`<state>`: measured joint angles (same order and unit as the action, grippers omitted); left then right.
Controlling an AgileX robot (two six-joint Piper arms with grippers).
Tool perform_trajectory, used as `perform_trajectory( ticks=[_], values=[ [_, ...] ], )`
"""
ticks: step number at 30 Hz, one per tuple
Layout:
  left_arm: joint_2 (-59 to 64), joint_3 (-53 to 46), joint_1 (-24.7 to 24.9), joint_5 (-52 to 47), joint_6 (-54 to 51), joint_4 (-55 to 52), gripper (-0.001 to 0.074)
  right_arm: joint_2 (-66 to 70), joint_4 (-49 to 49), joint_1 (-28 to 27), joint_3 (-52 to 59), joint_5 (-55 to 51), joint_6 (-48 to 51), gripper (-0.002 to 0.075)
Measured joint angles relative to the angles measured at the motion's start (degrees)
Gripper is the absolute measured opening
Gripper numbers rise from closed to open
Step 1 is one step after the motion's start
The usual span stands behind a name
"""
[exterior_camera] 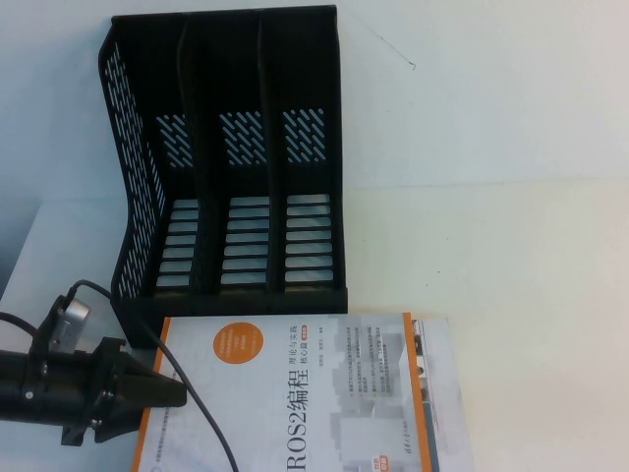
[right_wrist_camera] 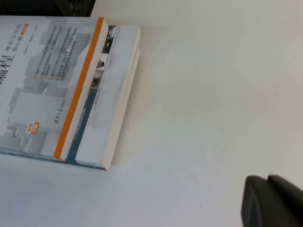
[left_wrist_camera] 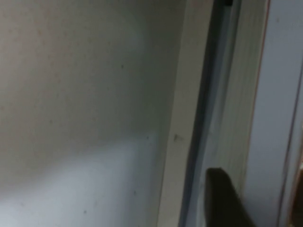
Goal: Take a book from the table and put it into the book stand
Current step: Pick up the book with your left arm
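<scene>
Lying stacked, two white paperback books [exterior_camera: 305,393] are sitting before one black slotted plastic three-bay stand [exterior_camera: 236,157]. Left gripper [exterior_camera: 162,390] is reaching their left edge, finger spread untellable; right gripper [right_wrist_camera: 272,201] is hovering apart, likewise untellable.

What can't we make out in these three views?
- Left pincer: at the top book's left edge in the high view; the arm's body hides its grip.
- Lower book: the top one covers its cover.
- Right pincer: only a dark tip at the right wrist view's edge.
</scene>
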<state>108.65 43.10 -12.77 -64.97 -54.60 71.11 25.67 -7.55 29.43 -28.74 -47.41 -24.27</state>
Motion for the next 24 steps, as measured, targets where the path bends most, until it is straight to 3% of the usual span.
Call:
perform_trajectory(
  ticks=[5, 15, 24],
  values=[
    [0.0, 0.0, 0.0, -0.5, 0.0, -0.4, 0.0110, 0.0, 0.1, 0.0, 0.0, 0.0, 0.0, 0.0000],
    [-3.3, 0.2, 0.0, -1.0, 0.2, -1.0, 0.0109, 0.0, 0.4, 0.0, 0.0, 0.1, 0.1, 0.0000],
    [-18.9, 0.2, 0.1, -1.0, 5.9, -4.9, 0.0107, 0.0, 0.4, 0.0, 0.0, 0.1, 0.1, 0.0000]
  ],
)
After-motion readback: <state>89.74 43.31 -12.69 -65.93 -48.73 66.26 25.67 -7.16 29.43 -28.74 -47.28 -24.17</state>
